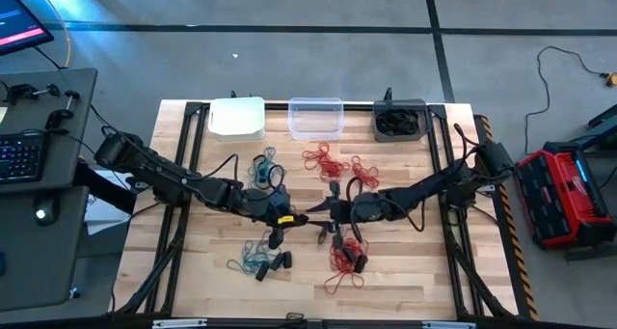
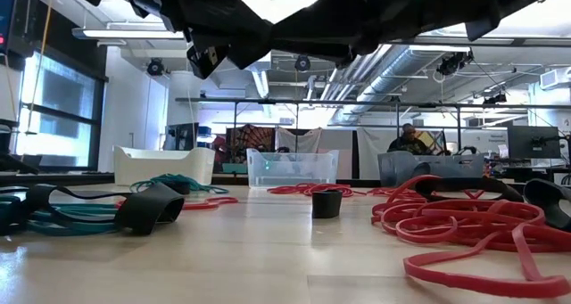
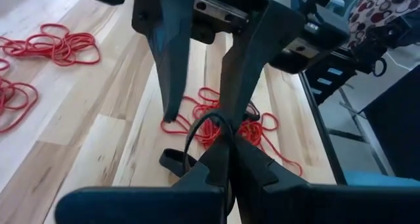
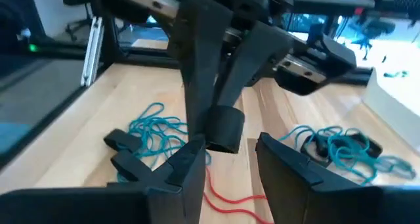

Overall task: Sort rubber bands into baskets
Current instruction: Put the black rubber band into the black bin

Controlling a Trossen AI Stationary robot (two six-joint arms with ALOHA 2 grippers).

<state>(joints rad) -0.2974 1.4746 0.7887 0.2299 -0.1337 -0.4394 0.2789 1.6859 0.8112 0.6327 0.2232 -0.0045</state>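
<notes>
At the middle of the bench (image 1: pixel 193 271) the two arms meet tip to tip: the left pincer (image 1: pixel 289 219) is pressed together on a black band (image 3: pixel 209 127), while the right pincer (image 1: pixel 323 214) stands spread just beside it, its fingers either side of that band. The risk is the handover: if the left lets go before the right has pinched, the band could snap away or drop among the red bands (image 1: pixel 347 260) near the front edge, mixing colours. Teal bands (image 1: pixel 253 261) lie toward the front left, more red (image 1: pixel 326 158) toward the back. The white basket (image 1: pixel 237 118), clear basket (image 1: pixel 316 117) and dark grey basket (image 1: pixel 400 120) sit along the back edge, well apart from the pincers.
</notes>
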